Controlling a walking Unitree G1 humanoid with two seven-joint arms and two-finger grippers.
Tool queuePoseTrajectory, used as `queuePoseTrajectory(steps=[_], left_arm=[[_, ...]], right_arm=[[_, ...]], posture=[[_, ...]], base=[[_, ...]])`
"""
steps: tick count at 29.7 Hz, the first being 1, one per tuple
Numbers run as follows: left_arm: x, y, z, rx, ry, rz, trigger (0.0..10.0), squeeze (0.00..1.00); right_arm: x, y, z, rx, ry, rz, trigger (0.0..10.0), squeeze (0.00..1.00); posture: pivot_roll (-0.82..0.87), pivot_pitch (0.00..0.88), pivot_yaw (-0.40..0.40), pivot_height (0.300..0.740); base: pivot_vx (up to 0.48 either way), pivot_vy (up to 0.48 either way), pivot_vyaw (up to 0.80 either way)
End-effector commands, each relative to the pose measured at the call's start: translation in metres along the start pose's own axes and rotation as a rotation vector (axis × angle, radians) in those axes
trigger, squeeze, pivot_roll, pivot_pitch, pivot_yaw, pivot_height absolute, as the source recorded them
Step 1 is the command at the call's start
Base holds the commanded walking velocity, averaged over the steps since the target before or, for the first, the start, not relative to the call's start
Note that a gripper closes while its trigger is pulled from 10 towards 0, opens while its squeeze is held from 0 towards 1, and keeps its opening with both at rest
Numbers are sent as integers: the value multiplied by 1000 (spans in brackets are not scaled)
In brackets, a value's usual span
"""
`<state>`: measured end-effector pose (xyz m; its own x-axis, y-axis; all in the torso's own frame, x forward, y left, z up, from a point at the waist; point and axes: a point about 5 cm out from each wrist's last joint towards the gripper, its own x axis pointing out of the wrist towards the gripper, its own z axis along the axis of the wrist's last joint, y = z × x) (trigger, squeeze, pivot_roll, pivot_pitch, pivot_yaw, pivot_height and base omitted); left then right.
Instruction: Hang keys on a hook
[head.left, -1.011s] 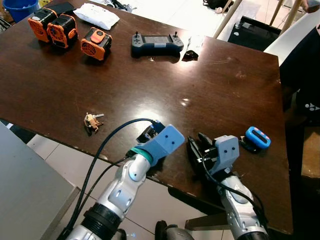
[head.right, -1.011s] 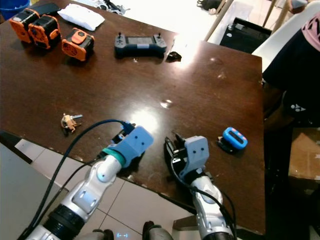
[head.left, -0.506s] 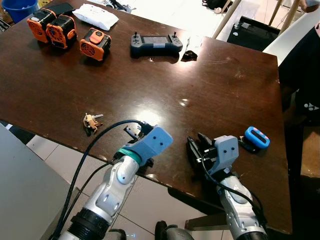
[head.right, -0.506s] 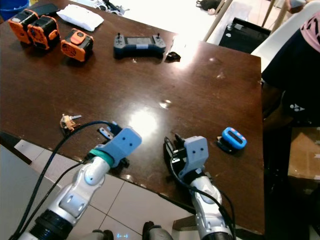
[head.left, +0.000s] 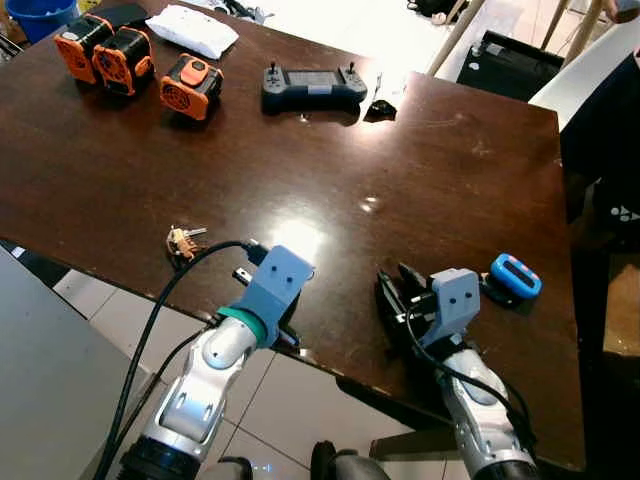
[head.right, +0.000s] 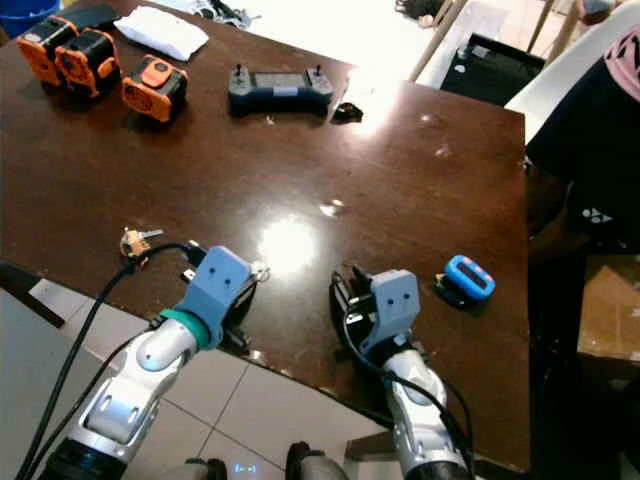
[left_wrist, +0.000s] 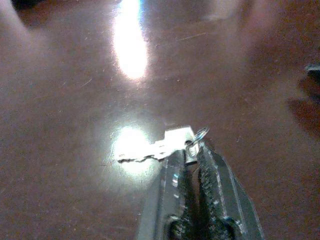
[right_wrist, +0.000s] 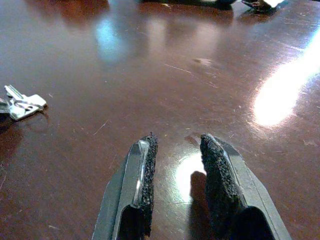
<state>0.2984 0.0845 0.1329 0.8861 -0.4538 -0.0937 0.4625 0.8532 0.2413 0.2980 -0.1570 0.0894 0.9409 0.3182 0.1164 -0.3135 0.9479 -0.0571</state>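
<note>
A silver key (left_wrist: 165, 145) on a small ring sticks out sideways from my left gripper (left_wrist: 192, 150), which is shut on it just above the dark wooden table (head.left: 420, 180). In the eye views the key's tip (head.left: 243, 272) pokes out beside the blue-grey left wrist (head.left: 275, 285), near the table's front edge. A second bunch of keys with a tan fob (head.left: 183, 240) lies on the table a little to the left. My right gripper (right_wrist: 177, 150) stands open over the front edge (head.left: 397, 290), nothing between its pads; it sees the held key (right_wrist: 22, 106) off to its side.
At the far left stand three orange battery packs (head.left: 190, 87), with a white bag (head.left: 195, 30) and a dark handheld controller (head.left: 313, 88) beyond. A blue gadget (head.left: 515, 275) lies right of my right arm. A person in dark clothing (head.left: 605, 150) stands at the table's right side.
My left arm has swung left along the table's front edge with the key, ending closer to the tan-fob bunch. The right arm has stayed put.
</note>
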Motion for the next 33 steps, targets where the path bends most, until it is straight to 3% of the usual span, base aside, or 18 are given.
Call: queuePoseTrajectory(steps=[1,6,7,8,9,10,14,16,18,19,26,33], left_arm=[[-1,-5,4,-32,-20,-31,10000,1000],[1,-10,13,27,-77,-39,10000,1000],[2,-12,16,77,-101,-28,10000,431],[2,-12,16,77,-101,-28,10000,431],[3,-15,18,134,-121,-29,10000,0],[4,-20,17,195,-126,-50,10000,0],[3,-25,16,232,-124,-77,10000,0],[9,-32,9,293,-78,-92,10000,0],[9,-32,9,293,-78,-92,10000,0],[15,-34,5,331,-26,-93,10000,0],[21,-24,1,298,33,-38,10000,0],[15,-9,-2,311,38,12,10000,0]], right_arm=[[-15,2,-27,26,133,-5,10000,0],[-14,3,-27,27,133,-1,10000,0],[-13,3,-26,26,132,1,10000,0],[-13,3,-26,26,132,1,10000,0],[-13,3,-26,25,131,1,10000,0],[-13,2,-26,24,131,0,10000,0],[-14,1,-26,23,131,-1,10000,0],[-14,1,-26,23,132,0,10000,0],[-14,1,-26,23,132,0,10000,0],[-14,2,-26,24,132,1,10000,0],[-15,3,-27,27,131,-2,10000,0],[-17,3,-28,29,134,-8,10000,0]], posture=[[-41,186,-13,740],[-39,181,-14,740],[-45,179,-14,740],[-45,179,-14,740],[-45,179,-14,740],[-45,179,-14,740],[-45,179,-14,740],[-45,179,-14,740],[-45,179,-14,740],[-50,183,-14,740],[-55,188,-7,740],[-51,190,-5,740]], base=[[0,0,0],[0,0,0],[0,0,0],[0,0,0],[0,0,0],[0,0,0],[0,0,0],[0,0,0],[0,0,0],[0,0,0],[0,0,0],[0,0,0]])
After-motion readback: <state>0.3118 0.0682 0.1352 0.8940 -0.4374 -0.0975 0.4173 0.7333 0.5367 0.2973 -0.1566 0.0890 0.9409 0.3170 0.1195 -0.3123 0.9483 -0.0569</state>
